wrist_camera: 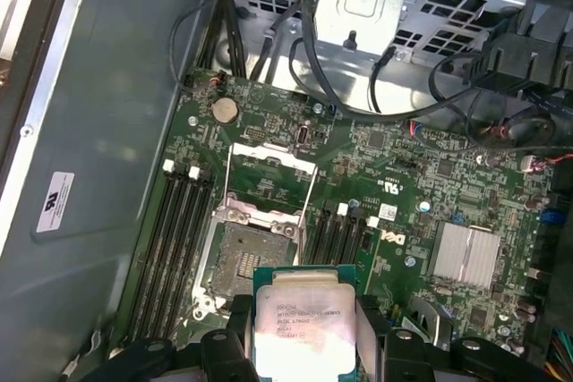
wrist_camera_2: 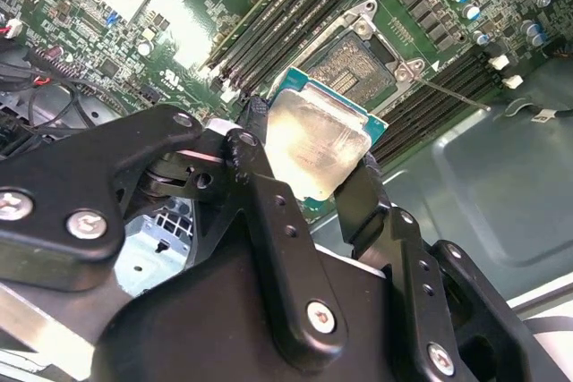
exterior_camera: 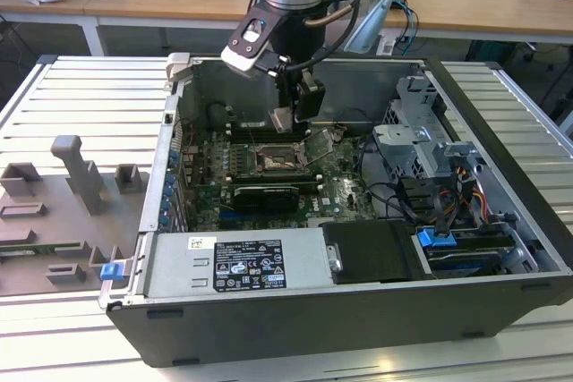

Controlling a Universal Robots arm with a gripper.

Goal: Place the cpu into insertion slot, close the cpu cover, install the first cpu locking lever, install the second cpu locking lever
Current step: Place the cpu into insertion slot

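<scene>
step: cpu placement, not yet seated | jaws: clamped on cpu (wrist_camera_2: 315, 142), clear of insertion slot (wrist_camera: 243, 261) | needs: chip square and level over slot

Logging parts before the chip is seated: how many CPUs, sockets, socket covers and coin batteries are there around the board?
cpu: 1, clamped in the gripper
insertion slot: 1, empty
cpu cover: 1, open
coin battery: 1
Total: 4
</scene>
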